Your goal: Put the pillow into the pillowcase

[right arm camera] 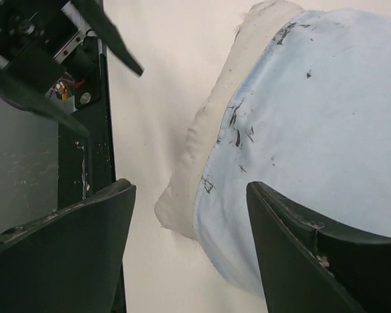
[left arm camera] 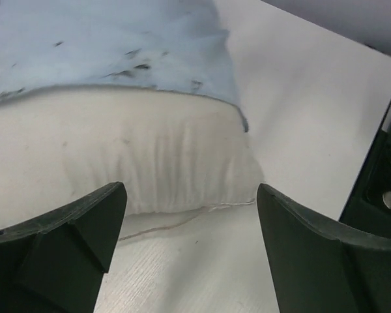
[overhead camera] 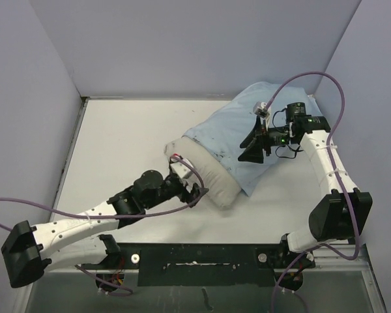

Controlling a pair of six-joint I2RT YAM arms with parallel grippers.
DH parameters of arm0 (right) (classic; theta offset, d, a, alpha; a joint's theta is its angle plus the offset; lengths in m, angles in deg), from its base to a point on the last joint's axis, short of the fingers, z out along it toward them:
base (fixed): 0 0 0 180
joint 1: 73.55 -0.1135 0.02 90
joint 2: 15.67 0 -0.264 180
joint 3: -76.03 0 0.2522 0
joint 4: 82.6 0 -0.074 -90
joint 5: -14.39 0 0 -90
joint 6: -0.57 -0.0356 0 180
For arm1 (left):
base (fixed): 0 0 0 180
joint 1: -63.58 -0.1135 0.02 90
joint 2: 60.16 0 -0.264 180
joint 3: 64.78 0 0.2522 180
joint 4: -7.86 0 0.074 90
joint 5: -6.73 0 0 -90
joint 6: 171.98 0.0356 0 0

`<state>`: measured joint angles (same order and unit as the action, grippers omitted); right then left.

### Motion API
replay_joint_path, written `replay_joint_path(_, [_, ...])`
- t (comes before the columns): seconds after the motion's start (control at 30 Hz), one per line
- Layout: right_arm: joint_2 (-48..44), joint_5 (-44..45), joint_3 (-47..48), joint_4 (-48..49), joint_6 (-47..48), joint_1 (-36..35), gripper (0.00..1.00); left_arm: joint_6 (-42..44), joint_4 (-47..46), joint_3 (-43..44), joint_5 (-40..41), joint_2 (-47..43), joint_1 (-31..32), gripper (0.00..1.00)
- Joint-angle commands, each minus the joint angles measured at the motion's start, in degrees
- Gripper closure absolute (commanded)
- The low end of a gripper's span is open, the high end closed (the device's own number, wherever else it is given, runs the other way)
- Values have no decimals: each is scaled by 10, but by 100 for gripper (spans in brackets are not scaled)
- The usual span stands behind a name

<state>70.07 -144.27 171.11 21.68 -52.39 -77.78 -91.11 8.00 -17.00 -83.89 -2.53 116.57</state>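
Top view: one plump off-white pillow [overhead camera: 208,177], mostly sheathed in one wrinkled light blue pillowcase [overhead camera: 231,127], lies toward the desk's [overhead camera: 130,140] far right corner.

Left wrist: left gripper [left arm camera: 190,195] fingers wide, empty, facing the pillow's bare end.

Right wrist: right gripper [right arm camera: 190,189] fingers wide, empty, above the pillowcase.

White-and-black arms [overhead camera: 322,156], purple cables [overhead camera: 342,94]

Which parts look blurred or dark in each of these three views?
Top external view: even soft light, sharp, faint shadow under the plump off-white fabric pillow. Left wrist view: left tool dark, soft-edged. Right wrist view: left tool slightly blurred.
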Motion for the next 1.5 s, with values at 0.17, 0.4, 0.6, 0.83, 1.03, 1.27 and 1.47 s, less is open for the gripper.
replay_joint_path(0.17, [3, -52, -20, 44, -31, 49, 29, 246, 118, 201, 215, 214, 188, 10])
replay_joint_path(0.4, [-14, -40, -56, 83, -60, 72, 28, 200, 235, 376, 372, 407, 213, 2])
replay_joint_path(0.6, [-30, -23, -86, 99, -58, 77, 28, 150, 315, 421, 397, 480, 198, 18])
replay_joint_path(0.83, [-37, -11, -91, 92, -42, 80, 28, 90, 267, 378, 203, 409, 131, 100])
replay_joint_path(1.03, [-33, -11, -69, 59, -10, 81, 28, -43, 145, 351, -63, 296, 2, 100])
replay_joint_path(1.27, [-42, -16, -69, 46, 8, 76, 27, -283, 70, 403, -244, 285, -131, 100])
replay_joint_path(1.47, [-65, 102, -86, 90, -41, 41, 19, -414, -23, 432, -299, 334, -146, 100])
